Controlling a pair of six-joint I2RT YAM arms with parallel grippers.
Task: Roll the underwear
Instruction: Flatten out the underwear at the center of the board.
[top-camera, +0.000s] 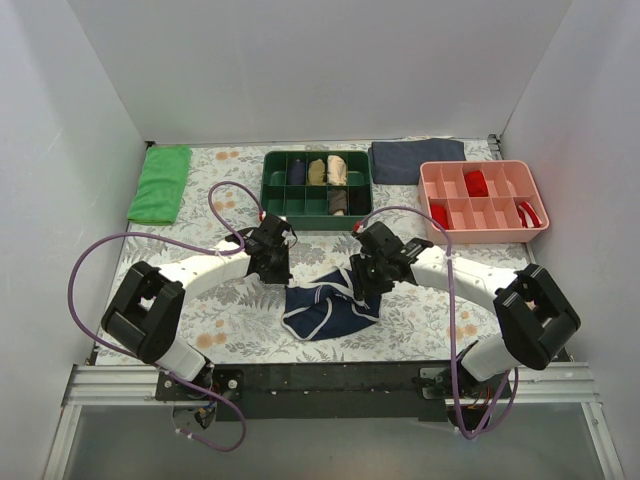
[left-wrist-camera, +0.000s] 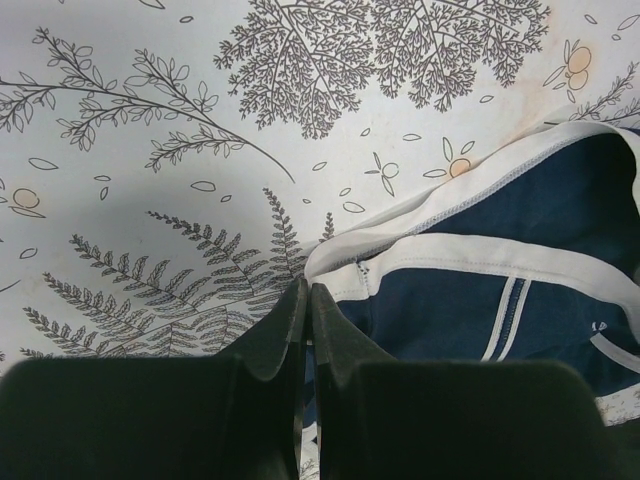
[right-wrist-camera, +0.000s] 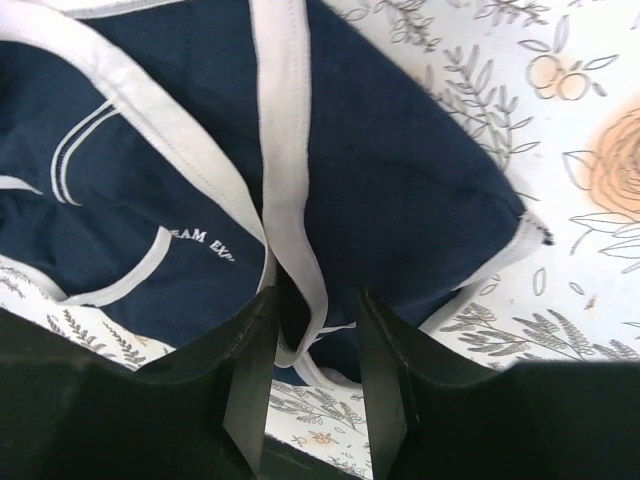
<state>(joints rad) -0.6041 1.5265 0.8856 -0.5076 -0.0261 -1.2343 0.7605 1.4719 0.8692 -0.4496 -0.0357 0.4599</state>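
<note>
My left gripper (left-wrist-camera: 305, 300) is sitting nearly closed at the underwear's (top-camera: 330, 308) waistband corner. My right gripper (right-wrist-camera: 315, 300) is straddling the piping (right-wrist-camera: 288, 150) half-open, so I'm planning a centred pinch.

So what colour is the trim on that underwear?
White trim on navy underwear; right wrist view.

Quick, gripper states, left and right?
Left gripper: nearly closed at the underwear edge; whether it pinches fabric cannot be told.
Right gripper: open, straddling the underwear's white trim, not clamped.
</note>
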